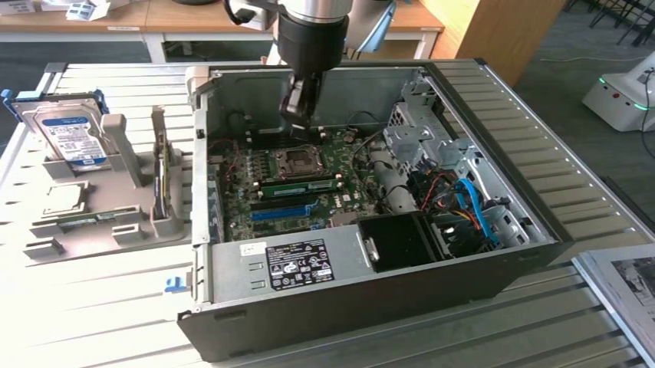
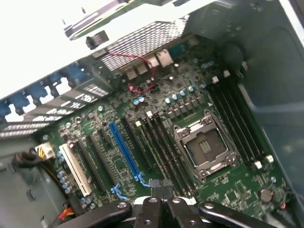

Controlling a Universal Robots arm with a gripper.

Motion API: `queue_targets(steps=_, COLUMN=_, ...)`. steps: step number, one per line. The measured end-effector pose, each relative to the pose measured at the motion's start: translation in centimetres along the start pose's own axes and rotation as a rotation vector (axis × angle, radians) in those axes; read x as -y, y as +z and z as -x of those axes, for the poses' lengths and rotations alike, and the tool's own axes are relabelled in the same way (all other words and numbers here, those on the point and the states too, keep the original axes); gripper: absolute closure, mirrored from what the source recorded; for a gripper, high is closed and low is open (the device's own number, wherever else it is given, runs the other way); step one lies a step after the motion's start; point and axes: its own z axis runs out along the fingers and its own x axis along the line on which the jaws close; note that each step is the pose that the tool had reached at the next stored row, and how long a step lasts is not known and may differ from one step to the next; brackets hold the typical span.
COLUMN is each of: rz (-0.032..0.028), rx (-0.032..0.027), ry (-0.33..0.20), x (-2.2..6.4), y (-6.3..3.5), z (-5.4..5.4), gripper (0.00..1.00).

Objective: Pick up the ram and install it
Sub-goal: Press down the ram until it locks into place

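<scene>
Green motherboard [image 1: 297,192] lies at the bottom of the open computer case [image 1: 492,253] in your exterior view, and your gripper [image 1: 294,115] hangs inside the case above the board's far edge, near the empty processor socket [image 1: 300,159]. Look just on the near side of that socket: the ram [image 1: 299,184], a thin green stick with dark chips, sits seated lengthwise in a slot, apart from the gripper. Beyond it, toward you, runs the blue slot strip [image 1: 281,211]. On the slatted tabletop [image 1: 103,307], to the exterior view's left of the case, you have a grey holder rack [image 1: 113,222] with a hard drive [image 1: 70,136] standing upright in it.

In your wrist view, the gripper [image 2: 161,192] is clenched, its black fingers [image 2: 154,190] pressed together with nothing between them. You see them poised over the motherboard [image 2: 156,99], near the rows of black memory slots [image 2: 161,142] beside the processor socket [image 2: 205,148]. The blue slot strip [image 2: 124,152] runs next to those slots, and a white slot [image 2: 75,168] lies further out. Red wires [image 2: 137,71] loop near the rear ports.
</scene>
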Motion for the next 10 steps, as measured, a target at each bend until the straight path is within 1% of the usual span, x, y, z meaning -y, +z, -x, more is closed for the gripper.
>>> queue_targets(steps=10, rz=-0.0003, rx=0.005, ry=0.167, x=0.0, y=0.01, z=0.0, gripper=0.9)
